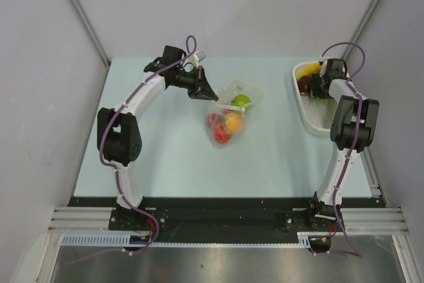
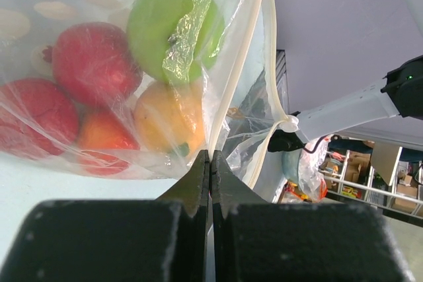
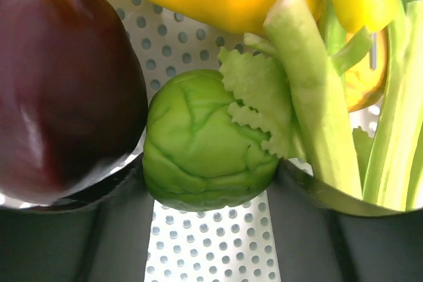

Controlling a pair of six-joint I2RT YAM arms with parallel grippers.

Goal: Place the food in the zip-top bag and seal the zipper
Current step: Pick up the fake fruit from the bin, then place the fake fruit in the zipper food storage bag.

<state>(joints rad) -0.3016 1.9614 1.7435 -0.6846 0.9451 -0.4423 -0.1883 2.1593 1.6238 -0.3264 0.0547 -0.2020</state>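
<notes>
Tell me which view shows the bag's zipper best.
Left wrist: the zipper runs close up, from the left gripper. Top external shows the zip-top bag too small to tell the strip; right wrist misses it.

Left gripper (image 2: 209, 158) jaws together, arm bowed; right gripper (image 1: 313, 88) jaws apart, arm outstretched.

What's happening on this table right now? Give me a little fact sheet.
bag: clear, dotted, mid-table
zipper: unsealed
inside bag: red, orange, green toy fruits
left pincer: shut on the bag's zipper edge
right pincer: in white basket, straddling a green leafy ball; grip unclear
</notes>
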